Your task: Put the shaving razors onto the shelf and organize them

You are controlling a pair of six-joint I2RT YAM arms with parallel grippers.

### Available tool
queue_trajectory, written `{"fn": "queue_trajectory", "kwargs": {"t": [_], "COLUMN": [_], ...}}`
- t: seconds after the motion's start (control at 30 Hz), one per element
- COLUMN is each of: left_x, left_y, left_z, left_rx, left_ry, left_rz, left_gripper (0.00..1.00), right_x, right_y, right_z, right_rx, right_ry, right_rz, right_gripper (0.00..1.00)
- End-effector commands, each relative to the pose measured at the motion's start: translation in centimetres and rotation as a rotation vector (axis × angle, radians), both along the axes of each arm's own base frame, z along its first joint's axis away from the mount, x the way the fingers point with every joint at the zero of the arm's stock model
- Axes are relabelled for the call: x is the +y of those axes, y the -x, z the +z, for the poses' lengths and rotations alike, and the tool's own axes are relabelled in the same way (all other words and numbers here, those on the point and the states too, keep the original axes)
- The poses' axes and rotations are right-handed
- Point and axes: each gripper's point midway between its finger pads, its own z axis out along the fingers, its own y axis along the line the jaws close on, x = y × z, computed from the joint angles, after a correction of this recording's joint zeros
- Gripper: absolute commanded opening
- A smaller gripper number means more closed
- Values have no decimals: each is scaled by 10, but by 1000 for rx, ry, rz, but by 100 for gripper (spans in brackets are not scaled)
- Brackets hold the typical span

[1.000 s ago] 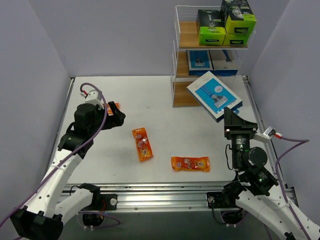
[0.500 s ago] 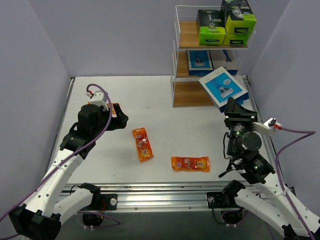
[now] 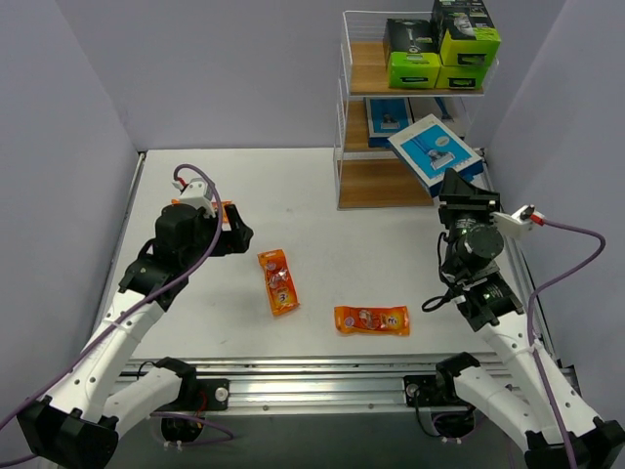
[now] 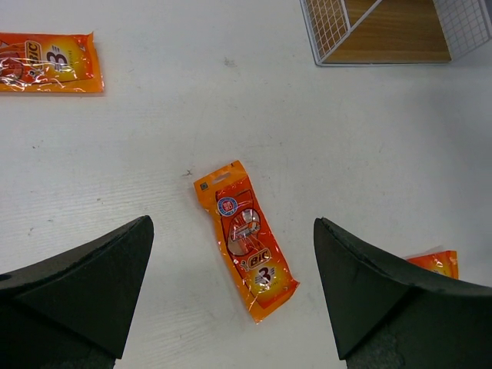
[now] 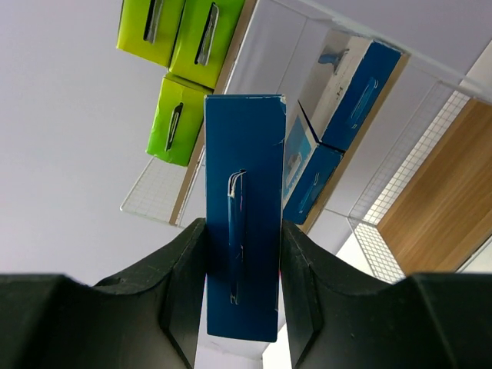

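My right gripper (image 3: 459, 191) is shut on a flat blue razor card (image 3: 434, 149), held tilted in the air just in front of the shelf's (image 3: 344, 98) middle tier. In the right wrist view the card (image 5: 244, 177) stands edge-on between the fingers of the gripper (image 5: 242, 231). That tier holds other blue cards (image 3: 391, 117). Black-and-lime boxes (image 3: 414, 54) fill the top tier. My left gripper (image 3: 232, 231) hangs open over the table, and an orange packet (image 4: 246, 240) lies below its wide jaws (image 4: 232, 224). A second packet (image 3: 372, 319) lies nearer the front.
A third orange packet (image 4: 48, 61) lies by the left gripper, partly hidden under it in the top view. The shelf's bottom wooden board (image 3: 376, 186) shows bare wood. Grey walls close in on the left, back and right of the white table (image 3: 322, 215).
The right arm has lifted the blue card up and back, from above the table to the front of the shelf's middle tier. The left gripper has shifted slightly right.
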Motion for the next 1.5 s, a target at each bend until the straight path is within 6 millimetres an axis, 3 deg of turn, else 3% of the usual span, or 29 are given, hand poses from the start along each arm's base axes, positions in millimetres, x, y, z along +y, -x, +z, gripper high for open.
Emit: {"fn": "queue_trajectory", "kwargs": {"t": [0.0, 0.43, 0.93, 1.13, 1.47], "left_x": [-4, -11, -14, -15, -21], "left_y": [-1, -2, -1, -1, 2], "left_z": [9, 2, -1, -4, -4], "left_rx": [-25, 3, 11, 20, 28], "left_ry": [-7, -13, -23, -28, -18], "left_rz": [-25, -48, -63, -67, -95], "left_gripper": [94, 94, 94, 94, 94], "right_x": [-1, -9, -29, -31, -43], "right_y": [4, -30, -78, -98, -121], "right_z": [59, 63, 49, 52, 46], "right_rx": [-173, -191, -205, -216, -204], "right_ry": [-93, -105, -130, -119, -125], "right_rz": [40, 48, -5, -12, -70], "right_gripper": [0, 0, 0, 0, 0]}}
